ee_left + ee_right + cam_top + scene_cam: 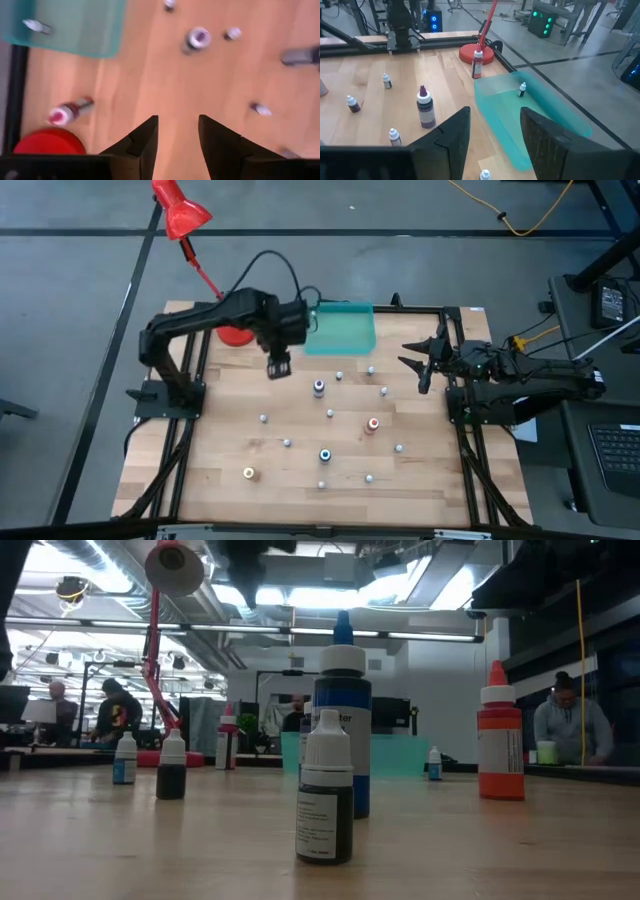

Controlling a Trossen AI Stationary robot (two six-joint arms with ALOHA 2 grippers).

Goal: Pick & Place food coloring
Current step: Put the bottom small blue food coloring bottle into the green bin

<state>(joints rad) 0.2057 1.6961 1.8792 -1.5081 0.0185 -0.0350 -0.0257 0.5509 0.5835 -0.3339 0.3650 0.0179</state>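
High view: the food coloring bottles (319,388) are seen scattered upright across the wooden desk (220,460), and one small bottle (522,89) stands inside the teal tray (340,328) at the far edge. The left claw (279,366) is held above bare wood just beside the tray, released, nothing between its fingers. The right claw (418,360) is parked at the desk's right edge, also released and empty.

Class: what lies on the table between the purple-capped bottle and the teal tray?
One small white bottle stands between the purple-capped bottle and teal tray, seen in the high view.
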